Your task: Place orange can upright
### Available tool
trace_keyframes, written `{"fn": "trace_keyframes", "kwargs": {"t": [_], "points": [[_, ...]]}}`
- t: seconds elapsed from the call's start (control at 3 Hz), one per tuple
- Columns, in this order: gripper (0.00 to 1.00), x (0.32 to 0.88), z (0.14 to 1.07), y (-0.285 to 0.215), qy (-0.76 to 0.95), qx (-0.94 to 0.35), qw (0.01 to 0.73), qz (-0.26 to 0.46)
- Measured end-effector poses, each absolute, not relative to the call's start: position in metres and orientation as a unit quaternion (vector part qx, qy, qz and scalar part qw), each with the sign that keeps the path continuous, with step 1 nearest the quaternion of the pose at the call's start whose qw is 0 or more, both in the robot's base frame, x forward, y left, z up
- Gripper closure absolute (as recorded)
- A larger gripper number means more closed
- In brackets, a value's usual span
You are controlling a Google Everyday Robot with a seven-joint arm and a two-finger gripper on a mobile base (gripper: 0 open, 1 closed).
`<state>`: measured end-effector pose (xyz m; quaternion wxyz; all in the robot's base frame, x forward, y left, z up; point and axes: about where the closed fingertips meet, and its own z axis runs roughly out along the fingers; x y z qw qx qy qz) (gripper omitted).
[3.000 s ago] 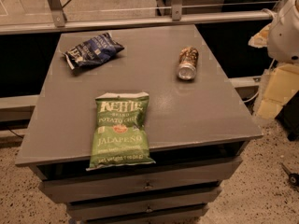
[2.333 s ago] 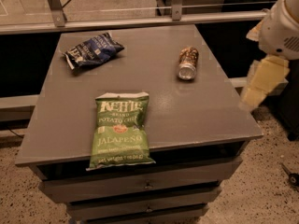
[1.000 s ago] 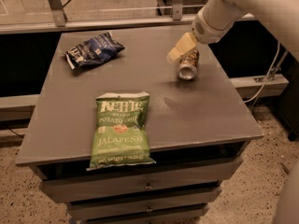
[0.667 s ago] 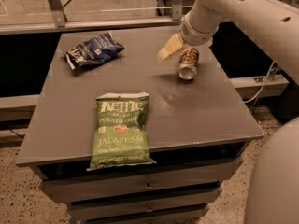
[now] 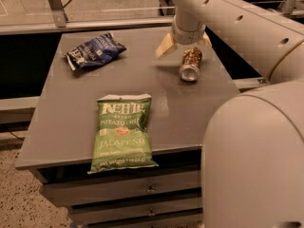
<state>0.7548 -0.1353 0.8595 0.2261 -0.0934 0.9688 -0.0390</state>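
Note:
The orange can [image 5: 191, 64] lies on its side on the grey table [image 5: 66, 127], near the back right, its silver top facing the front. My gripper [image 5: 185, 43] hangs from the pale arm just above and behind the can's far end. It is open, with one fingertip [image 5: 166, 46] left of the can and the other [image 5: 205, 41] at its right. It holds nothing.
A green Kettle jalapeño chip bag [image 5: 123, 130] lies at the table's front edge. A blue chip bag [image 5: 94, 51] lies at the back left. My arm's thick links [image 5: 251, 141] fill the right foreground. Drawers [image 5: 142, 191] sit below the tabletop.
My arm has swung in from the right of the table to above the can. The gripper now straddles the can's far end. The can and bags have not moved.

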Motion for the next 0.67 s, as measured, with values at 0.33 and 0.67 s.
{"fn": "trace_keyframes", "kwargs": {"t": [0.33, 0.67], "points": [[0.00, 0.756, 0.852, -0.149, 0.975, -0.055, 0.206, -0.065], [0.00, 0.751, 0.845, -0.164, 0.979, -0.026, 0.188, -0.075]]}}
